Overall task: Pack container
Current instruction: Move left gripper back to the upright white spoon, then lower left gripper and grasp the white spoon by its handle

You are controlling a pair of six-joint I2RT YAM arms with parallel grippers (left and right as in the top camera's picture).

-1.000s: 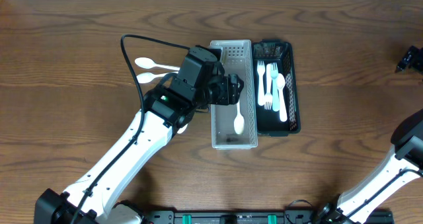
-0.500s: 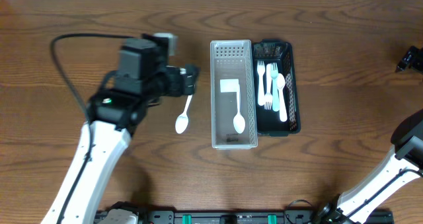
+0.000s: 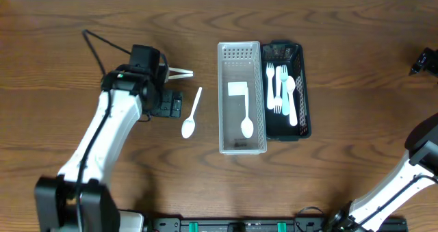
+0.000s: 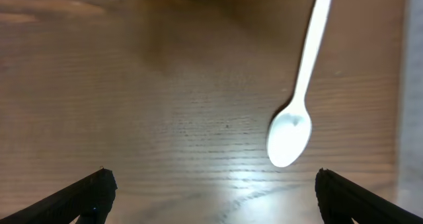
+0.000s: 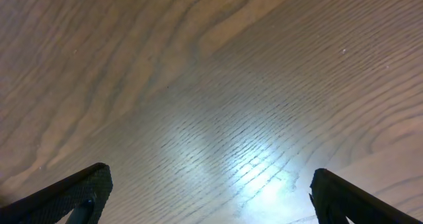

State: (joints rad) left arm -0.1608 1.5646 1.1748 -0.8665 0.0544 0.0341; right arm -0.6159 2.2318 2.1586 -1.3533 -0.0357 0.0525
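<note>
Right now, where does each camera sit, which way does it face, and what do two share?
Overhead: above the table, looking straight down on white basket, black tray, left arm, right arm.
Left wrist: on the left arm, facing down at a loose spoon; open left gripper at bottom.
Right wrist: facing down at bare wood; open right gripper at bottom.
Shared: overhead and left wrist both see that spoon.

1. Your bench (image 3: 342,157) is brown, with darker wavy wood grain.
2. The loose spoon (image 3: 191,114) is plain white.
3. Your container (image 3: 222,102) is pale grey, and its far end is patterned with small holes. The packed spoon (image 3: 247,122) is white.
4. The tray (image 3: 306,88) is black, and its cutlery (image 3: 280,88) is white and pale blue.
5. Your left arm (image 3: 109,133) is white. The left end effector (image 3: 176,105) and the cable (image 3: 102,42) are black.
</note>
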